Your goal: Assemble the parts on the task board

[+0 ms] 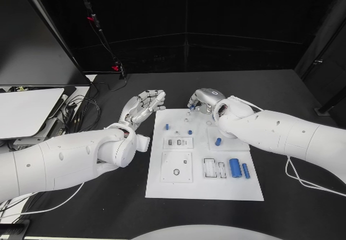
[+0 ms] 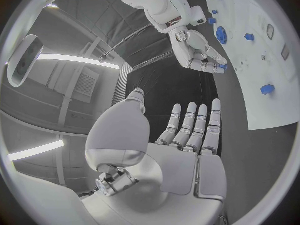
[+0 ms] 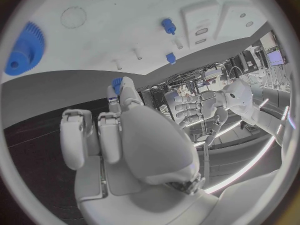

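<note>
Head view: right robot hand pinches small blue part at flat white task board's far edge, likely for insertion; left robot hand spread, empty.

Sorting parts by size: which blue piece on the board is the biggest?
The long blue cylinder lying near the task board's right edge; a thinner rod lies beside it.

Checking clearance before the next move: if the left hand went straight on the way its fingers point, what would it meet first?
Probably nothing: the white left hand, open and flat, points past the white task board's far left corner over bare black table. Depth is unclear.
</note>
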Robot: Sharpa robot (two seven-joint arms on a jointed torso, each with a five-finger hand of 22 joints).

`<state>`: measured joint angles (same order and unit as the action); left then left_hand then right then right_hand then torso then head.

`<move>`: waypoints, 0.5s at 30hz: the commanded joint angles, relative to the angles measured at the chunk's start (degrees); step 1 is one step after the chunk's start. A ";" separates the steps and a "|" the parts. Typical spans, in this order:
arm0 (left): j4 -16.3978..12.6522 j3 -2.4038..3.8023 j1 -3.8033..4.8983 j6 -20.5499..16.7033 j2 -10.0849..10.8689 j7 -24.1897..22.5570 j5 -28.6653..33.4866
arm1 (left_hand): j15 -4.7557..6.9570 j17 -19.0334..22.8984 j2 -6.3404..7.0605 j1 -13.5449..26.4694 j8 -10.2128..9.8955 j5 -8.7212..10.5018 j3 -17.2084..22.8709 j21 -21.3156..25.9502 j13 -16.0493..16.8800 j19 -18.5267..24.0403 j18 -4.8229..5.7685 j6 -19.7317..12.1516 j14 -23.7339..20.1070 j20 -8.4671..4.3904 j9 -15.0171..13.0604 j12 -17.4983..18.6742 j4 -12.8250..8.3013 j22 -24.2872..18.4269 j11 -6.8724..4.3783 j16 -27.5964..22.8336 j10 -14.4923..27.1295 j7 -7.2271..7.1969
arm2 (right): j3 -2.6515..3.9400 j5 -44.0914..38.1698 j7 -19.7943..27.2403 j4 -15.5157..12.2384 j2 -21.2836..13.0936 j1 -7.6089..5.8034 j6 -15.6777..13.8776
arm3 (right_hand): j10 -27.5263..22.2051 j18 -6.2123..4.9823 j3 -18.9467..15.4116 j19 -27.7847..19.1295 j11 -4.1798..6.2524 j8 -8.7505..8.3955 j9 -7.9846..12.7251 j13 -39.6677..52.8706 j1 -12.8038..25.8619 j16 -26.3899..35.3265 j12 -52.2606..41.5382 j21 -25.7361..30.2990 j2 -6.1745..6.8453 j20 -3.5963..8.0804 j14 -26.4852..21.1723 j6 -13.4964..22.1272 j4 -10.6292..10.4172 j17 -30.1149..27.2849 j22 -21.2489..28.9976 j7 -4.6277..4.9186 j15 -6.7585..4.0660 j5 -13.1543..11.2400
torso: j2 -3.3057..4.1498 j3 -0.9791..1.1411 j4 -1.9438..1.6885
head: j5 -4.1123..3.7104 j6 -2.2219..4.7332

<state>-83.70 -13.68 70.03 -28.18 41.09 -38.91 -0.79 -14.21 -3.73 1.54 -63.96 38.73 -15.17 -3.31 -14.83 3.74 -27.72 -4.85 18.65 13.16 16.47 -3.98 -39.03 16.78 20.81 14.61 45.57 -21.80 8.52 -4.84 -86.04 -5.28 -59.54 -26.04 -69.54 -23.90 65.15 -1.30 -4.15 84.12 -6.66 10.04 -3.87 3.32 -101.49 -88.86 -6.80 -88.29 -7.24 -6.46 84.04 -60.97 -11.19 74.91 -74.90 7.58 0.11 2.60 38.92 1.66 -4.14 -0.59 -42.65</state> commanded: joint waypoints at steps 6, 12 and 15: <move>0.47 0.05 0.06 1.06 -0.36 -16.28 -0.35 | -0.27 0.04 -0.83 0.05 0.10 -0.43 0.44 -0.19 -0.06 0.50 -0.97 0.21 -0.13 0.12 0.11 0.13 0.04 -0.10 0.01 -0.20 -0.14 8.29 | 0.05 -0.20 0.62 1.32 0.76 -0.12 2.27 | 2.60 0.40 0.36 3.53 1.96 -0.50 -0.01 0.10 -0.08 -0.22 0.50 -0.08 0.54 -0.40 5.20 -0.23 -0.24 11.09 -12.00 0.37 0.55 0.18 | 0.63 0.06 -0.48 | -0.12 -0.24; 0.59 0.05 0.04 1.18 -0.42 -16.24 -0.35 | -0.27 0.04 -0.83 0.05 0.10 -0.43 0.44 -0.19 -0.06 0.50 -0.97 0.21 -0.13 0.12 0.11 0.13 0.04 -0.10 0.01 -0.20 -0.14 8.29 | 0.05 -0.23 0.68 2.29 1.39 -0.11 2.37 | 2.58 0.39 0.41 3.52 1.93 -0.60 0.00 0.09 -0.08 -0.22 0.67 -0.08 0.60 -0.43 5.20 -0.22 -0.32 11.09 -12.00 0.39 0.57 0.18 | 0.67 0.12 -0.62 | -0.03 -0.42; 0.61 0.05 0.04 1.18 -0.37 -16.22 -0.35 | -0.27 0.04 -0.83 0.05 0.10 -0.43 0.44 -0.19 -0.06 0.50 -0.97 0.21 -0.13 0.12 0.11 0.13 0.04 -0.10 0.01 -0.20 -0.14 8.29 | 0.05 -0.23 0.62 2.71 1.72 -0.11 2.53 | 2.57 0.40 0.44 3.53 1.90 -0.67 0.00 0.09 -0.08 -0.22 0.79 -0.08 0.63 -0.45 5.20 -0.21 -0.39 11.08 -12.00 0.41 0.59 0.19 | 0.68 0.16 -0.67 | 0.09 -0.60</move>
<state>-83.07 -13.68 69.99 -27.72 40.72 -38.91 -0.79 -14.21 -3.73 1.32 -63.73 38.73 -15.39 -3.31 -14.83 3.75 -27.52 -4.84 18.65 13.16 16.68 -3.92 -39.03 16.78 20.76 14.62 45.57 -21.80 8.52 -4.84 -86.07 -5.01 -56.96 -24.46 -69.52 -22.05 65.34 -1.30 -3.90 84.12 -6.85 9.60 -3.80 3.36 -101.48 -88.86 -6.32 -88.29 -7.23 -6.46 83.84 -61.13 -11.47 74.91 -74.90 7.76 0.31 2.62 39.56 1.77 -4.72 -0.60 -43.17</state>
